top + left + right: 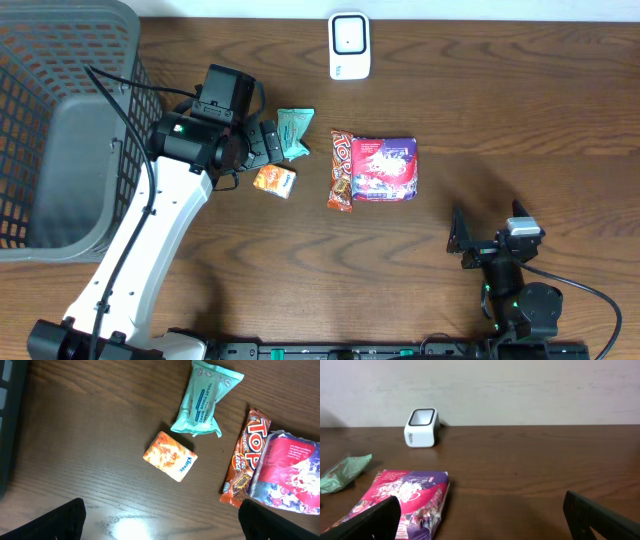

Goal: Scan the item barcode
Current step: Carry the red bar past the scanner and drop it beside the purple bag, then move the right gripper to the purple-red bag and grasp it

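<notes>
Left gripper (pixel 160 521), jaws wide, hangs just short of the orange tissue pack (pixel 170 456) lying slantwise ahead, my right gripper (pixel 487 232) well apart.

Overhead looks straight down; both wrist views share the pink bag (pixel 290 472).

Soft, even indoor light; 1 glare patch on the table (pixel 129 528); faint shadows, views sharp.

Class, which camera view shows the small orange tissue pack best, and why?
The left wrist view: the orange tissue pack lies unobstructed and large, its printed face readable. The overhead view shows it whole but small, its print illegible. The right wrist view does not show it.
</notes>
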